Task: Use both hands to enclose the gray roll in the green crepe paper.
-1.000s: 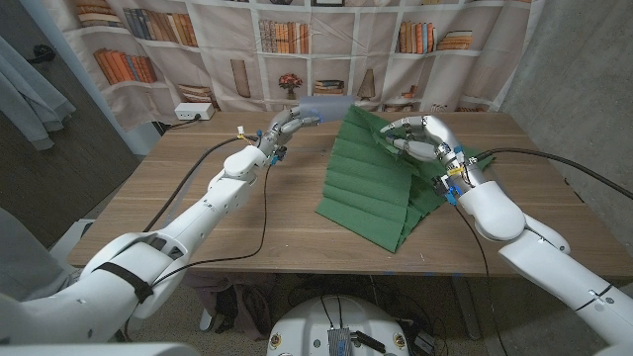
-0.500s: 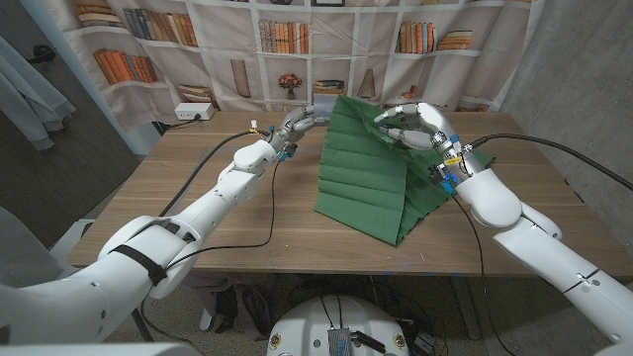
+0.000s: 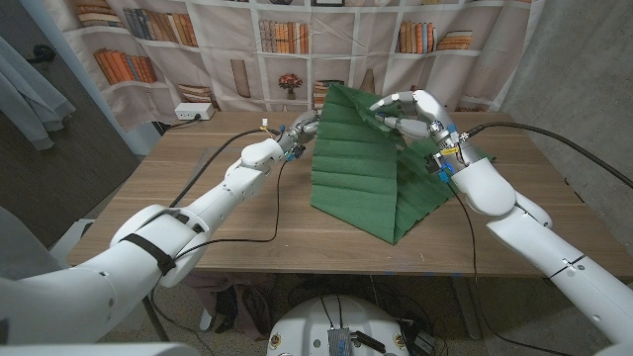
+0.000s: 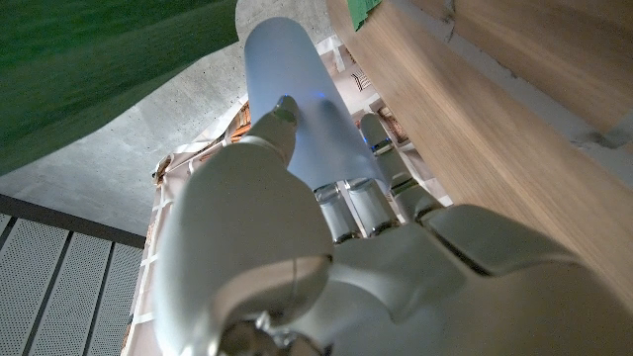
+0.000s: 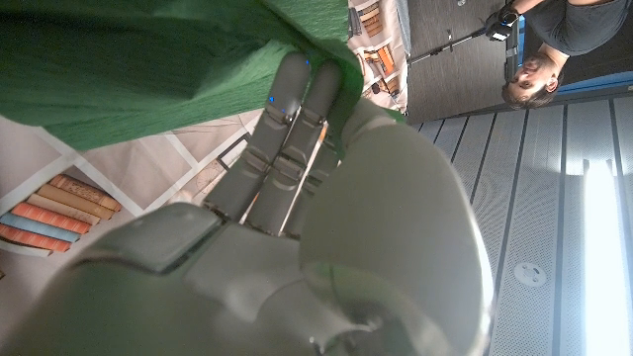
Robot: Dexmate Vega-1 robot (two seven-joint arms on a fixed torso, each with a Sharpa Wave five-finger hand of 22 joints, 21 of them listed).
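Note:
My right hand (image 3: pixel 410 114) pinches the top edge of the green crepe paper (image 3: pixel 361 158) and holds it raised, so the pleated sheet hangs tent-like down to the table. My left hand (image 3: pixel 300 127) is at the sheet's left edge, above the far side of the table. In the left wrist view this hand (image 4: pixel 297 257) grips the pale gray roll (image 4: pixel 292 89), with the green paper (image 4: pixel 99 69) close beside it. In the head view the raised sheet hides the roll. In the right wrist view, fingers (image 5: pixel 287 129) press into the green paper (image 5: pixel 148 59).
A white power strip (image 3: pixel 193 112) lies at the back left of the wooden table (image 3: pixel 198 198). Black cables trail from both wrists across the table. A bookshelf-print curtain hangs behind. A person (image 5: pixel 539 59) shows in the right wrist view.
My right hand has lifted the green paper higher and carried it left. My left hand has moved right with the roll, which now sits behind the sheet's edge.

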